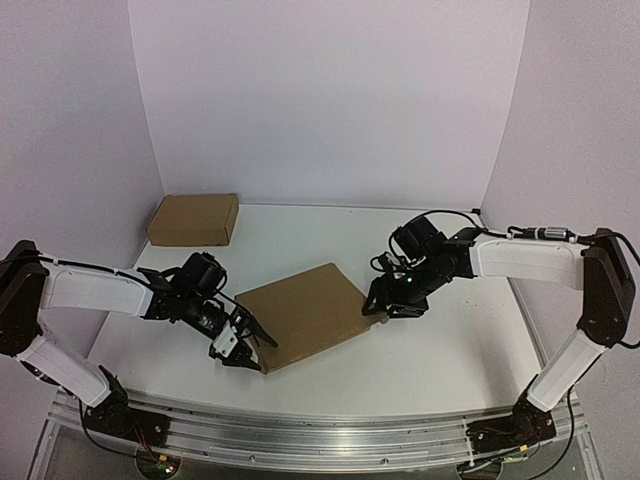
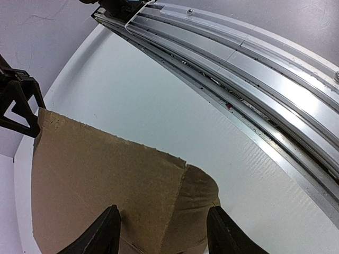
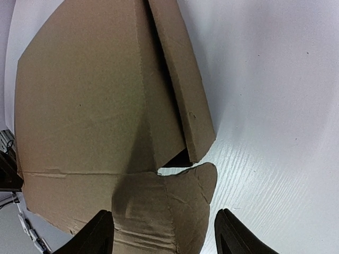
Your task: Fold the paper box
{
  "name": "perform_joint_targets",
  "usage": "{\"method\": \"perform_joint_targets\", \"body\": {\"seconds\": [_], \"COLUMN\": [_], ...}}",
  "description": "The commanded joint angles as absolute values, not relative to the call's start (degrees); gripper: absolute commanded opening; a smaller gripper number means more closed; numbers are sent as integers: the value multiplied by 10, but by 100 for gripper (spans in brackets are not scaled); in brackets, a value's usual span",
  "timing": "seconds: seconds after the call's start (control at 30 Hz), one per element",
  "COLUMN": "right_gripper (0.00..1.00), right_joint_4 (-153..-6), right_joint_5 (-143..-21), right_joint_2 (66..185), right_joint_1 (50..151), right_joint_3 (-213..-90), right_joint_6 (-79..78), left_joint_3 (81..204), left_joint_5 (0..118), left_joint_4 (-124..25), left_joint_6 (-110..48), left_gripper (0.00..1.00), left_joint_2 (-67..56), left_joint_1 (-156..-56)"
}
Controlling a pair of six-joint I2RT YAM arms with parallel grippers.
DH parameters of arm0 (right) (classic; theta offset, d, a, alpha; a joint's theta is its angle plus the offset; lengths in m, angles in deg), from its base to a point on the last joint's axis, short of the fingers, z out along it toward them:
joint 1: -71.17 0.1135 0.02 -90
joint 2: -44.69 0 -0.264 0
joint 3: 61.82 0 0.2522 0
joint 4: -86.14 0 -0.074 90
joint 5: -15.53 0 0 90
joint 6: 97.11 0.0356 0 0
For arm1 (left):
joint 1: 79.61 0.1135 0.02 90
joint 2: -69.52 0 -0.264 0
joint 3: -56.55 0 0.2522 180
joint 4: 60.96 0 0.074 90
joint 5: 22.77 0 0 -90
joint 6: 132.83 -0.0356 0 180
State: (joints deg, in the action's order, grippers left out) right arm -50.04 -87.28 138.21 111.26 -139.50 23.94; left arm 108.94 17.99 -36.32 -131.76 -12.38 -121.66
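Left pincer (image 1: pixel 244 346) wide astride paper box (image 1: pixel 310 315) near corner, right pincer (image 1: pixel 379 305) wide at right corner, both arms low.

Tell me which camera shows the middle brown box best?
Top external view: nearly the whole paper box shows there. Left wrist view catches only part of the box; right wrist view, one end with a rounded flap.

- White table (image 1: pixel 450 370), evenly lit
- Plain pale lilac back wall (image 1: pixel 330 100) on the far side
- Matching left wall (image 1: pixel 60 120) and right wall (image 1: pixel 585 110)
- Aluminium rail (image 1: pixel 320 435) along the table's near edge
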Motion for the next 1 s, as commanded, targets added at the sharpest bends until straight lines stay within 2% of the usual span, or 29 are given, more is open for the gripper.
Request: {"method": "perform_joint_targets", "body": {"seconds": [0.0,0.57,0.97], "right_gripper": [65,56,54], "right_joint_4": [-494,-493,-494], "right_joint_5": [-893,-886,-859], "right_joint_2": [1384,1422,1432], "right_joint_1": [1111,1111,1111], "right_joint_3": [-1398,-1408,-1419], "right_joint_6": [242,236,218], "left_joint_3": [1085,1086,1079], "left_joint_5": [181,162,166], "left_joint_4": [-407,-499,-519], "left_joint_6": [-1321,-1256,-1256], "left_gripper": [56,47,47], "left_joint_2": [-132,-151,-172], "left_joint_1": [-1218,-1218,-1218]}}
